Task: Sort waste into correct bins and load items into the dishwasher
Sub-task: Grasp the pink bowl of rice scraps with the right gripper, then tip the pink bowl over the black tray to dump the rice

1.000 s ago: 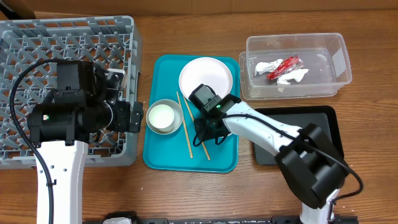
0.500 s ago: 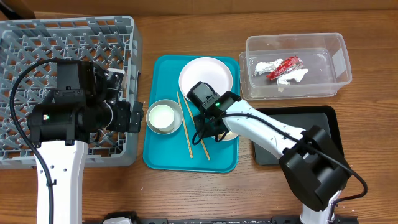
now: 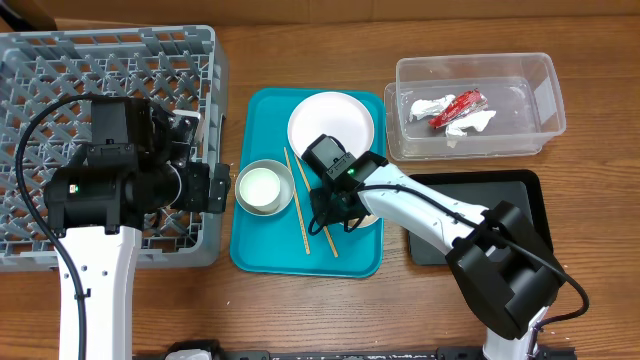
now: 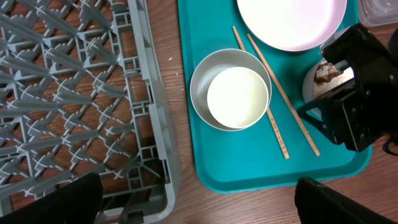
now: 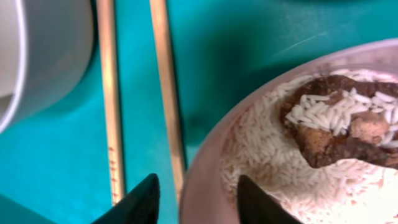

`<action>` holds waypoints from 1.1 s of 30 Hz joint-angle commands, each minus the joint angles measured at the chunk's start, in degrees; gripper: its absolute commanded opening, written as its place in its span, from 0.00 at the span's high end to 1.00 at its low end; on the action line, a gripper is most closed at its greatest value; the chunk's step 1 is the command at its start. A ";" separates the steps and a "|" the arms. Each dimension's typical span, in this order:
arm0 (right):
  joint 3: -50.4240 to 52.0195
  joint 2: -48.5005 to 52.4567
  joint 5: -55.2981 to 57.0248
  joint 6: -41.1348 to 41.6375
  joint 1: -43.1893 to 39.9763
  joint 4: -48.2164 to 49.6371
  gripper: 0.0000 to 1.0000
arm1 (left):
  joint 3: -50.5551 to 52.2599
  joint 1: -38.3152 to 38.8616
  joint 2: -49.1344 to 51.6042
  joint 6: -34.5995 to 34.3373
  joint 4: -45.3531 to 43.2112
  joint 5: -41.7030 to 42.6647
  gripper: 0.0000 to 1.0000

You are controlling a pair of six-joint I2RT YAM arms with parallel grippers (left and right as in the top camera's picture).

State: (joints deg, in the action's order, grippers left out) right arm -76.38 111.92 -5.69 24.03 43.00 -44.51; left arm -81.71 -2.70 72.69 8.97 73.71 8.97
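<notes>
Our right claw (image 5: 196, 202) spread, straddling small bowl (image 5: 249, 180) rim; rice (image 5: 267, 155), brown scrap (image 5: 336, 140) inside, undumped. Left: chopsticks (image 5: 165, 93), metal bowl (image 3: 264, 187), plate (image 3: 335, 118) on teal tray (image 3: 260, 250). Wrapper (image 3: 460, 105), napkin (image 3: 432, 105) binned far right. Rack (image 3: 60, 70) unloaded; left claw (image 3: 218, 187) spread, idle.

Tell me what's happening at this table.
The right gripper is open over the teal tray, its fingertips straddling the rim of the small white bowl, which holds rice and a brown scrap. The left gripper hangs open and empty beside the dish rack; no dishes show in it. The red wrapper and napkin lie in the clear tub. The plate, chopsticks and the white cup nested in the metal bowl sit on the teal tray.
</notes>
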 commanded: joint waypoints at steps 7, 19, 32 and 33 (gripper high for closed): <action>0.26 -0.57 4.59 3.69 2.69 0.22 0.75 | -0.94 0.11 0.17 -0.83 -0.28 -0.13 0.00; -0.57 0.50 5.18 3.63 2.69 -1.22 0.96 | -0.94 0.11 0.17 -0.85 -0.28 -0.13 0.00; -8.04 -14.43 5.42 3.43 -8.35 -13.27 0.96 | -0.94 0.11 0.17 -0.83 -0.33 -0.15 0.00; -8.04 -15.37 3.58 3.45 -10.38 -14.14 0.96 | -0.94 0.11 0.15 -0.85 -0.35 -0.15 0.00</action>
State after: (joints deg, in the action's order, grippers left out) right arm -82.39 100.53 1.61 27.03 36.58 -57.63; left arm -81.71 -2.70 72.69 8.97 73.65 8.97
